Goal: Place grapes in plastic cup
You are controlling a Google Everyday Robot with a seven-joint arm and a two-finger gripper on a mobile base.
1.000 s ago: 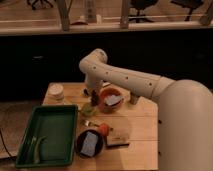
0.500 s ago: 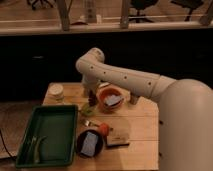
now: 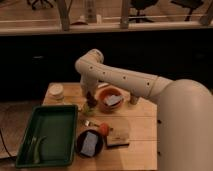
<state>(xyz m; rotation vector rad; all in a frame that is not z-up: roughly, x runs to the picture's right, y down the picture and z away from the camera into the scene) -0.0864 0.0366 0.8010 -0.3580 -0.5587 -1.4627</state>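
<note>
A wooden tabletop (image 3: 140, 125) is shown at the centre of the frame; the gripper (image 3: 90, 99) is held well above it, just left of the orange bowl (image 3: 111, 98), with its jaws drawn fully together; whether grapes are pinched between them cannot be told. The plastic cup (image 3: 89, 108), small and light green, is seen directly beneath the jaws, with a clear gap between, just right of the green tray (image 3: 47, 132). The coming release is judged to depend on this vertical alignment; little sideways correction appears to be needed.
</note>
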